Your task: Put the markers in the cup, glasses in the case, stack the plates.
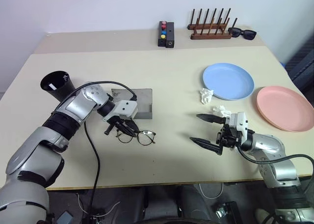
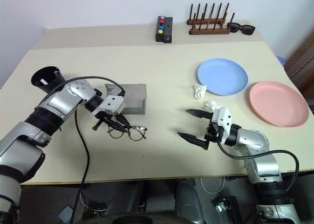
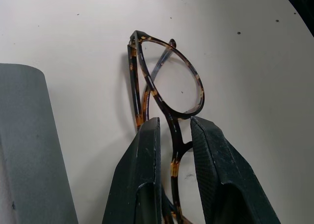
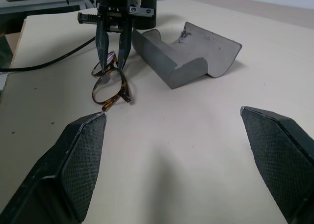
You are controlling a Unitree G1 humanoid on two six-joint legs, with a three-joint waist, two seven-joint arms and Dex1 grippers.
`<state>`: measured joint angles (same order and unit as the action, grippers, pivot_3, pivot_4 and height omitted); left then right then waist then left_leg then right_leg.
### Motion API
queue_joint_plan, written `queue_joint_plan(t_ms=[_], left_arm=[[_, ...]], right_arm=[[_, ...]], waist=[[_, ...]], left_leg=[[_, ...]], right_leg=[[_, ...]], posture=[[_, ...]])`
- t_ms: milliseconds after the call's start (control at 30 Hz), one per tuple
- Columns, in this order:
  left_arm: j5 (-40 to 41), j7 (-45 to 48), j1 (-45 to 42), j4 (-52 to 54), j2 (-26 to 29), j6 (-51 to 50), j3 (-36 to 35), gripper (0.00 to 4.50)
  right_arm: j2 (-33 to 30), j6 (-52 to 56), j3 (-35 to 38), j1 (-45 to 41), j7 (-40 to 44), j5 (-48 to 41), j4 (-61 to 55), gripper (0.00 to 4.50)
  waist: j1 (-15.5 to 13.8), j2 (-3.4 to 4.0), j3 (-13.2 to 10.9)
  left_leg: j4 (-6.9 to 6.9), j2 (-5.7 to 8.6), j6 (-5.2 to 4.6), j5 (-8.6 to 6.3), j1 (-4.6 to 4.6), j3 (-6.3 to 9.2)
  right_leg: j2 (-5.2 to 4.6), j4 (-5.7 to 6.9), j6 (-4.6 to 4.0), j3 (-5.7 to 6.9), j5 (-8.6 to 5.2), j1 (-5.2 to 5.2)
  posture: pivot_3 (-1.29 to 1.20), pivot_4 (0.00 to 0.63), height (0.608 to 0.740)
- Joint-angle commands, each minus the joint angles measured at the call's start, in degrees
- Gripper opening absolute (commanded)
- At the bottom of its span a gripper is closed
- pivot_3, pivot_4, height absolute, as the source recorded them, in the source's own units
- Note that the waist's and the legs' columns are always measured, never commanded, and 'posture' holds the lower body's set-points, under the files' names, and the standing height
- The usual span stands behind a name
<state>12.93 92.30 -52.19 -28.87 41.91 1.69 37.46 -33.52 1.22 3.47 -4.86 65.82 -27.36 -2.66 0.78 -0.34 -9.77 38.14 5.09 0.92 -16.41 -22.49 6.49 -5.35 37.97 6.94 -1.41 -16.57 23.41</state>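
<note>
The tortoiseshell-framed glasses (image 1: pixel 140 137) lie folded on the table, just in front of the open grey case (image 1: pixel 138 102). My left gripper (image 1: pixel 126 129) points down and is part open around the glasses at their bridge (image 3: pixel 172 135). The black cup (image 1: pixel 58 85) stands upright at the far left; something pale shows inside its rim, and I cannot tell whether it is a marker. The light blue plate (image 1: pixel 228 81) and the pink plate (image 1: pixel 284 107) sit side by side at the right, apart. My right gripper (image 1: pixel 195 128) hovers level and open near the table's front, holding nothing.
Two crumpled white paper scraps (image 1: pixel 206 95) lie near the blue plate. At the back stand a black box with coloured buttons (image 1: pixel 166 34), a wooden rack (image 1: pixel 211 28) and black sunglasses (image 1: pixel 242 33). A black cable (image 1: pixel 91 150) hangs from my left arm.
</note>
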Motion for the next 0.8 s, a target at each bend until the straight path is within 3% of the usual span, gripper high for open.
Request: queue_joint_plan(t_ms=[33,433,533,800], left_arm=[[-0.52,0.20,-1.67,-0.48,-0.24,0.85,0.06,0.95],[-0.71,0.20,-1.87,-1.21,-0.30,1.56,-0.41,0.95],[-1.09,0.20,-1.79,-1.45,-0.58,1.69,-1.09,0.14],[-2.25,0.20,-1.54,-1.95,-1.62,2.08,-3.74,0.06]], right_arm=[[-0.37,-0.36,1.59,0.00,-0.45,-1.15,-3.18,4.50],[-0.46,-0.28,1.64,-0.25,-0.73,-1.15,-3.26,4.50],[-0.52,0.18,1.55,-0.26,-1.12,-1.29,-4.01,4.50],[-0.61,1.07,1.41,-0.86,-1.59,-1.46,-4.24,4.50]], waist=[[-0.02,0.00,0.00],[-0.01,0.00,0.00],[-0.10,0.02,0.01],[-0.22,0.03,0.03]], left_leg=[[0.00,0.00,0.00,0.00,0.00,0.00],[0.00,0.00,0.00,0.00,0.00,0.00],[0.00,0.00,0.00,0.00,0.00,0.00],[0.05,0.02,-0.04,0.00,0.10,0.06]], right_leg=[[0.00,0.00,0.00,0.00,0.00,0.00],[0.00,0.00,0.00,0.00,0.00,0.00],[0.00,0.00,0.00,0.00,0.00,0.00],[0.00,0.01,0.01,0.02,-0.01,-0.16]], posture=[[0.00,0.150,0.740],[0.00,0.150,0.740],[0.00,0.150,0.740],[0.00,0.150,0.740]])
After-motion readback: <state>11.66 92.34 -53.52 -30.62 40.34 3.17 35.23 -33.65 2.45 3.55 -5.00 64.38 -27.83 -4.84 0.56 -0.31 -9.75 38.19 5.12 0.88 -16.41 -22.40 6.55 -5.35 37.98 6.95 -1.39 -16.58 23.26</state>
